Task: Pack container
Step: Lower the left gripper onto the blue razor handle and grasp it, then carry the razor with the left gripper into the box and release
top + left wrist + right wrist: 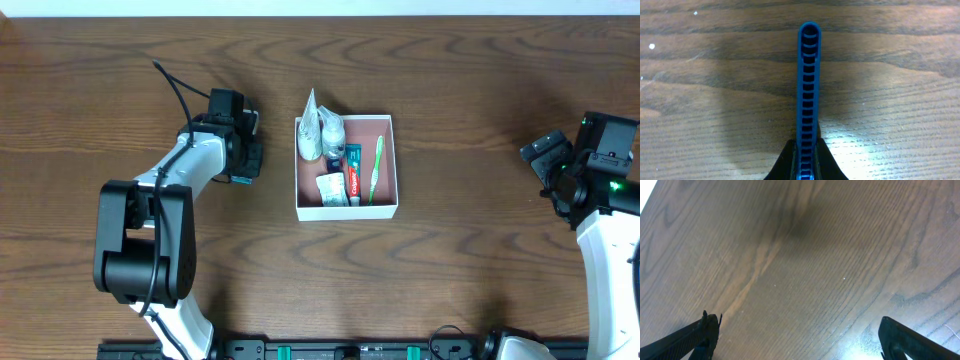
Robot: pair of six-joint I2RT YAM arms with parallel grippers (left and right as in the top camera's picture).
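**Wood table: container centre, left gripper closed, right gripper wide**

Dark brown wood-grain table [450,60] fills all three views, with a pale strip along the top edge of the overhead frame.

Container [346,211] sits at the centre of the overhead frame, square to the table edges, with thin white walls and a pinkish floor. The contents sit mostly in its left half:
- White tube [309,130] in the upper left corner, poking out over the top wall.
- White bottle [331,130] just right of the tube.
- Red toothpaste [352,185] lying lower centre, with a white sachet [330,190] beside it on the left.
- Green toothbrush [377,168] lying lengthwise right of centre, with bare floor between it and the right wall.

Left gripper [809,60] is left of the container in the overhead frame, close to it but not touching. In the left wrist view its black fingers are closed on a blue ribbed object above the table.

Right gripper [800,327] is at the far right of the overhead frame, well apart from the container. In the right wrist view its fingers are spread wide, one black tip in the lower left corner and one in the lower right, with table between them.
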